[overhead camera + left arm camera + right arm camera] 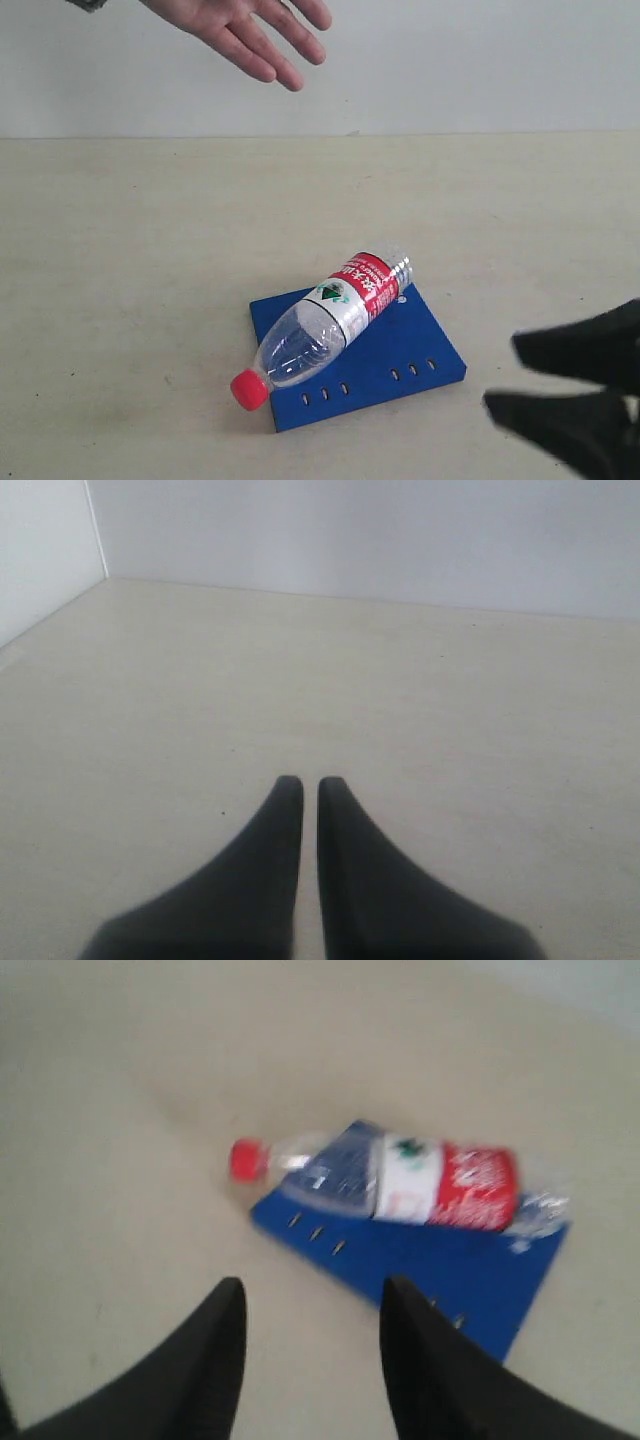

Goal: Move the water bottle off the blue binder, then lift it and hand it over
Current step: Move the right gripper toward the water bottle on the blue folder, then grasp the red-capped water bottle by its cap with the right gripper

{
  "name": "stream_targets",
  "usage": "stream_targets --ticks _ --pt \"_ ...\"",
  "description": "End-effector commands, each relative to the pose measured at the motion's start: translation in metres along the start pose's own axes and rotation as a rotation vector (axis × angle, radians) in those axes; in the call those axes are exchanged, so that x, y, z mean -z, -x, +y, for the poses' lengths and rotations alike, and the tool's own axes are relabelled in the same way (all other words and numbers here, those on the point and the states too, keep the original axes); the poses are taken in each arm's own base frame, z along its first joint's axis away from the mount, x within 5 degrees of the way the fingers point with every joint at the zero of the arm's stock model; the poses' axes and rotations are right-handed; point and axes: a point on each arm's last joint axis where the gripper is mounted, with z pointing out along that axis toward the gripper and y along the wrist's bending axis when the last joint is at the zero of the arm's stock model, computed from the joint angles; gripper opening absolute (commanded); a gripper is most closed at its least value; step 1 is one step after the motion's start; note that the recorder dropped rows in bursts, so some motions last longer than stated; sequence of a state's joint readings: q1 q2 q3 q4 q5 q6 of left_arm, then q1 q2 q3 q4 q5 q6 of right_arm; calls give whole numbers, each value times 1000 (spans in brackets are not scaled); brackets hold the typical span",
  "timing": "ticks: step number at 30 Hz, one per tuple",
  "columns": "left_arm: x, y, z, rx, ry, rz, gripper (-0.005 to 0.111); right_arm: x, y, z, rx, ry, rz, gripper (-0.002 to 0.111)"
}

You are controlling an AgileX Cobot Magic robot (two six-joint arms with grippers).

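The water bottle (325,324) lies on its side across the blue binder (400,365), its red cap (248,389) hanging over the binder's near left edge. In the right wrist view the water bottle (400,1177) and blue binder (440,1270) sit just beyond my right gripper (312,1290), which is open and empty. In the exterior view that right gripper (505,374) hovers at the lower right, a short way from the binder's corner. My left gripper (309,781) is shut on nothing over bare table and does not show in the exterior view.
A person's open hand (250,30) reaches in at the top left of the exterior view, above the far side of the beige table (120,260). A pale wall (400,540) stands behind the table.
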State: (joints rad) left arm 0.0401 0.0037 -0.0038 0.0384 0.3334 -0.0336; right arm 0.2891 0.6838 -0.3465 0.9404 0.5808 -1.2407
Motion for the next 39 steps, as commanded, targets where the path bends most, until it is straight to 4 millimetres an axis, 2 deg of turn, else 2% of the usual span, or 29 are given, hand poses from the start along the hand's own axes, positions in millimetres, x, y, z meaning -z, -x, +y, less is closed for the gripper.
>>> stream_targets --ticks 1,4,6,11,12,13,16,17,21,28,33,36,39 --pt "0 0 0 -9 -1 -16 5 -38 -12 -8 188 213 205 48" --pt "0 0 0 -9 -1 -16 5 -60 -16 -18 301 285 266 59" --pt "0 0 0 -9 -1 -16 5 -69 -13 -22 371 320 267 62" --pt "0 0 0 -9 -1 -16 5 -101 16 -19 685 269 208 62" --pt "0 0 0 -9 -1 -16 5 -118 28 -11 837 224 186 62" --pt "0 0 0 -9 -1 -16 5 -127 32 -7 892 203 183 62" --pt "0 0 0 -9 -1 -16 5 -154 36 5 963 185 197 62" --pt "0 0 0 -9 -1 -16 5 -170 33 10 974 201 221 62" --pt "0 0 0 -9 -1 -16 5 -200 23 18 970 256 272 62" --pt "0 0 0 -9 -1 -16 5 -209 44 20 1029 285 211 62" --pt "0 0 0 -9 -1 -16 5 -232 31 18 1084 323 263 62" --pt "0 0 0 -9 -1 -16 5 -235 34 11 1098 229 266 62" --pt "0 0 0 -9 -1 -16 5 -236 31 14 1081 263 272 62"
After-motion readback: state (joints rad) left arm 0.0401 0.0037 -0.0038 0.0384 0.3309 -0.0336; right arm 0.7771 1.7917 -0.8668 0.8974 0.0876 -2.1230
